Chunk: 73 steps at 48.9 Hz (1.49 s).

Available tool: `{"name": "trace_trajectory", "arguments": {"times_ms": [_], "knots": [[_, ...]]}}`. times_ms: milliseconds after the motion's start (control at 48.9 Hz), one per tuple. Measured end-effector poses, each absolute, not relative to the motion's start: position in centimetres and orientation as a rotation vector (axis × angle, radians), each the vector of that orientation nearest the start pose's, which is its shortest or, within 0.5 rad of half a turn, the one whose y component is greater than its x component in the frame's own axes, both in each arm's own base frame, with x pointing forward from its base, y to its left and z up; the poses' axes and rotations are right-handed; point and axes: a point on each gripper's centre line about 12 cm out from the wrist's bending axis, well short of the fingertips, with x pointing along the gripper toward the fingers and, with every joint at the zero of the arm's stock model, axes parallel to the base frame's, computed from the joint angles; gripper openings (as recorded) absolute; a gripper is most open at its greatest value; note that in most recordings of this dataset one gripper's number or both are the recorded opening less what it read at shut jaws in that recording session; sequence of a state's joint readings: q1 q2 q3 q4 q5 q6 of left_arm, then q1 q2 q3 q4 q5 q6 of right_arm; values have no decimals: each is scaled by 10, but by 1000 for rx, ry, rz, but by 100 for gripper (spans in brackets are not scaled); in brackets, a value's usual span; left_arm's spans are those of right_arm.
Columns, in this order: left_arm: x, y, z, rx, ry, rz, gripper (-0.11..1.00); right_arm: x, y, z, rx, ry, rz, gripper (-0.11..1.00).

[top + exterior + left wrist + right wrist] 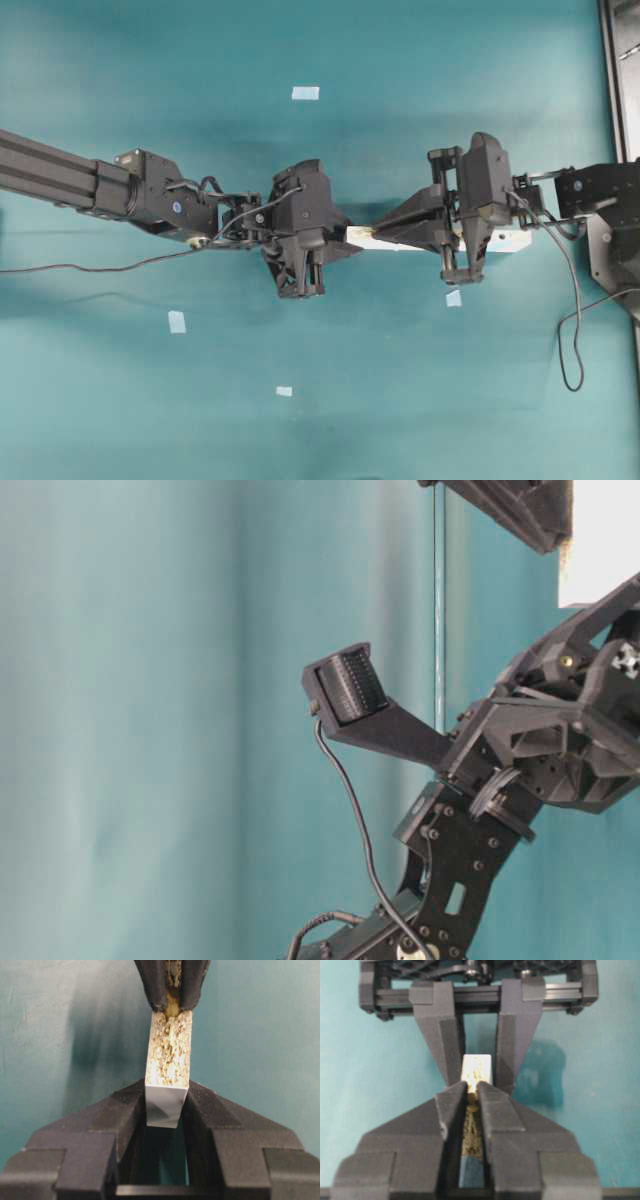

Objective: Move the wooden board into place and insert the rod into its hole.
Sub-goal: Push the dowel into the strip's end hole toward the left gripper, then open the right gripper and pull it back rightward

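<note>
The wooden board (505, 241) lies lengthwise between the two arms, on edge with its rough chipboard side up (169, 1050). My left gripper (350, 240) is shut on the board's left end; in the left wrist view the white end face sits clamped between its fingers (166, 1096). My right gripper (378, 236) reaches over the board from the right, shut on the rod (172, 1008), a small tan peg standing right at the board's upper edge. In the right wrist view the rod (472, 1098) is pinched at the fingertips (472, 1091), with the board (476, 1067) just beyond.
Several light-blue tape squares lie on the teal table: (305, 93), (177, 321), (284, 391), (454, 298). A black cable (572, 330) loops at the right, near the table's dark right edge (612, 80). The table-level view shows only black arm parts (470, 860) and a piece of the board.
</note>
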<state>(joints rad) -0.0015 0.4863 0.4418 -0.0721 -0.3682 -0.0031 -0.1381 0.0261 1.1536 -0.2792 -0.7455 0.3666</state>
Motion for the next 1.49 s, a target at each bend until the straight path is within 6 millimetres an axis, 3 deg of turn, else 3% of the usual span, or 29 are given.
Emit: {"name": "trace_trajectory", "arguments": {"times_ms": [450, 491, 634, 900, 962, 1248, 1493], "knots": [[473, 2, 61, -61, 560, 43, 23, 290, -17, 100, 221, 514, -1, 9], [473, 2, 62, -60, 560, 42, 23, 290, -16, 100, 221, 515, 1, 14], [472, 2, 61, -60, 563, 43, 23, 293, -16, 101, 218, 519, 1, 48], [472, 2, 61, -62, 561, 44, 23, 295, -16, 106, 205, 523, -2, 65], [471, 2, 61, -62, 564, 44, 23, 294, -19, 108, 207, 533, -15, 76], [471, 2, 61, -62, 564, 44, 23, 289, -20, 135, 182, 497, -27, 76], [471, 2, 60, -61, 564, 44, 23, 283, -22, 145, 169, 517, -49, 76]]}}
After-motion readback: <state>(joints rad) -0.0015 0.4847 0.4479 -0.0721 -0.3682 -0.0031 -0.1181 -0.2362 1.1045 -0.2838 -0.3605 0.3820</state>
